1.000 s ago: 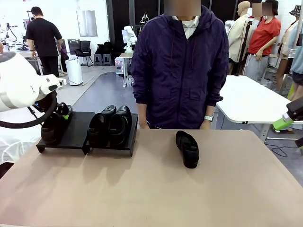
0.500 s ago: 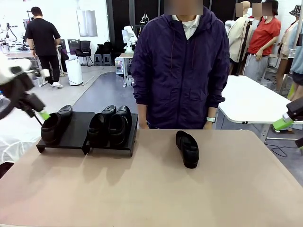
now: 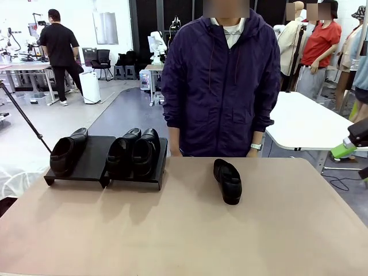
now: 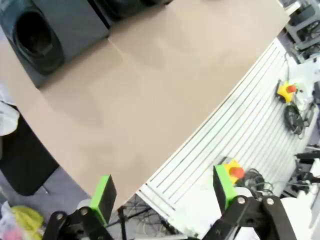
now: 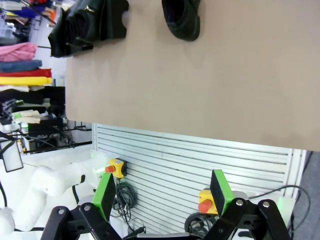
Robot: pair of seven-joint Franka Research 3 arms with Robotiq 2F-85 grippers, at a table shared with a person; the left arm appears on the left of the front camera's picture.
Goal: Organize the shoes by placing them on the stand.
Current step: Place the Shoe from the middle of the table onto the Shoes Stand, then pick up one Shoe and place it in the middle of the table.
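Three black glossy shoes rest on the low black stand (image 3: 92, 164): one (image 3: 63, 152) on its left panel, two (image 3: 122, 150) (image 3: 145, 150) side by side on its right panel. A fourth shoe (image 3: 227, 180) lies on the table before the person, toe away from me. My left gripper (image 4: 164, 192) is open and empty, high above the table's left corner, with the left-panel shoe (image 4: 32, 35) far ahead. My right gripper (image 5: 162, 192) is also open and empty, off the table's edge, far from the lone shoe (image 5: 182, 20). Its green pad (image 3: 344, 152) shows at the right edge.
The tan table (image 3: 184, 230) is bare around the lone shoe. A person in a purple jacket (image 3: 218, 86) stands at the far edge, hands below the tabletop. A thin black pole (image 3: 23, 118) slants at the far left. A white table (image 3: 305, 123) stands behind on the right.
My left gripper has let go of the shoe on the left panel and pulled back to the left, out of the front view. That shoe stays on the stand. Nothing else moved.
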